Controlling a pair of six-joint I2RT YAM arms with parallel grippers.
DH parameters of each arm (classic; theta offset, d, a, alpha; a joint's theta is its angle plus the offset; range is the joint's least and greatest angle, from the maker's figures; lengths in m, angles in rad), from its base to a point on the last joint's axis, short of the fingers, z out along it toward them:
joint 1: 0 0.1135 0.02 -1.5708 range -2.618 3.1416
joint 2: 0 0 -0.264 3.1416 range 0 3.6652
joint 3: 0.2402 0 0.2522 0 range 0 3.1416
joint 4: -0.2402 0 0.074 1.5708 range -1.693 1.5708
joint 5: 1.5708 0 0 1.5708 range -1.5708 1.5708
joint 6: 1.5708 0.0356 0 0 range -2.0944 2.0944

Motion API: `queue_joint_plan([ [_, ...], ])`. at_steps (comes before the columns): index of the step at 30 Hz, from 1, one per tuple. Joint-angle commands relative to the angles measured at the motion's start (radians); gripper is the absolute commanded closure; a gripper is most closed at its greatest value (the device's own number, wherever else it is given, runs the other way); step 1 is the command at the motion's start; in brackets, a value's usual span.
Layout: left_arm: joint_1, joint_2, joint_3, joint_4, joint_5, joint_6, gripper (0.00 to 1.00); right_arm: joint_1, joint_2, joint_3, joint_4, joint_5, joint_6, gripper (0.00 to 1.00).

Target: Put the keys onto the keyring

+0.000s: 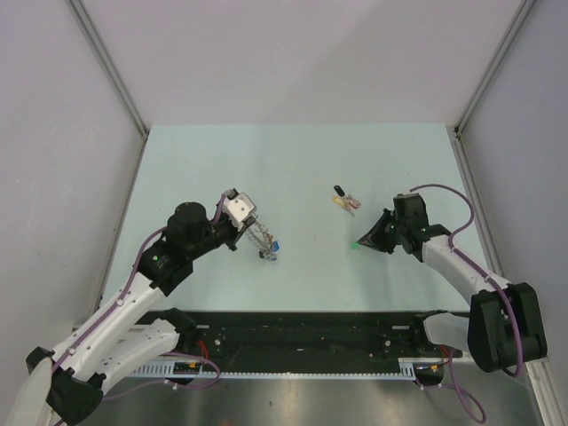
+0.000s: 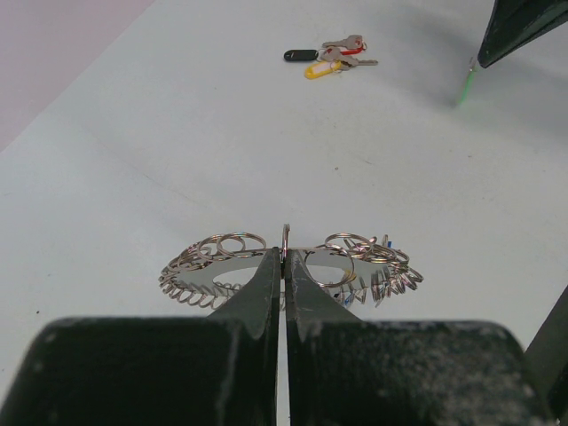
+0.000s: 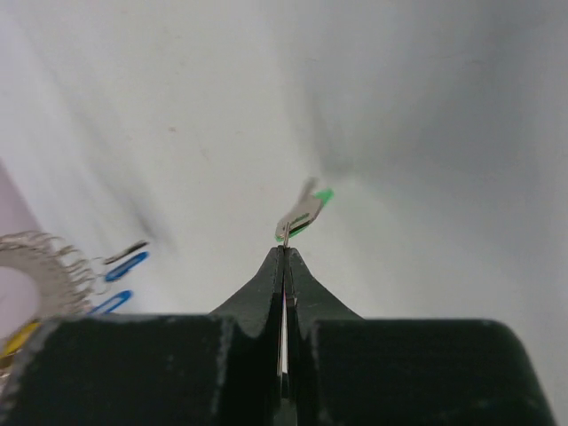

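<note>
The keyring (image 2: 355,262) is clamped by its near rim in the left end effector (image 2: 285,257), whose fingers are pressed together on the metal, holding it well above the table (image 1: 293,160). Well apart to its right, the right end effector (image 3: 284,251) pinches the green key (image 3: 303,213) by its metal end, green head pointing away. The step in hand looks like carrying this key across. Next it must meet a small loop on the rim, which calls for fine alignment. Farther back, the remaining keys (image 2: 327,58) lie bunched on the table.
</note>
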Motion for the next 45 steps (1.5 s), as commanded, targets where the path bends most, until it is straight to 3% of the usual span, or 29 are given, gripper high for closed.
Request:
queue_joint_plan([
  [1,0.005,-0.022,0.034,0.053,0.002,0.003,0.99,0.022,-0.03,-0.014,0.229,-0.111,0.256,1.0],
  [9,0.005,-0.022,0.034,0.052,-0.003,0.003,1.0,0.223,0.098,-0.03,0.466,-0.11,0.485,1.0],
  [14,0.005,-0.018,0.034,0.052,-0.004,0.003,1.0,0.26,0.174,-0.063,0.59,-0.114,0.583,1.0],
  [26,0.005,-0.007,0.034,0.049,-0.003,0.003,1.0,0.117,0.261,-0.144,0.576,-0.016,0.589,0.98],
  [30,0.005,-0.003,0.034,0.049,-0.001,0.003,1.0,0.053,0.248,-0.173,0.576,0.005,0.576,0.8],
  [32,0.005,-0.003,0.034,0.049,0.0,0.004,1.0,0.021,0.208,-0.175,0.562,0.007,0.537,0.73],
  [33,0.005,0.001,0.034,0.049,-0.001,0.004,1.0,0.015,0.188,-0.175,0.549,0.019,0.522,0.61],
  [36,0.005,-0.001,0.033,0.049,0.0,0.006,1.0,-0.008,0.108,-0.164,0.5,0.039,0.427,0.49],
  [40,0.005,-0.003,0.034,0.046,0.0,0.006,1.0,-0.015,0.037,-0.115,0.428,0.004,0.128,0.39],
  [41,0.005,-0.003,0.034,0.047,0.002,0.006,1.0,-0.012,0.031,-0.1,0.403,-0.011,-0.02,0.37],
  [45,0.005,-0.003,0.037,0.044,0.008,0.009,1.0,0.031,0.004,0.002,0.206,-0.031,-0.32,0.36],
])
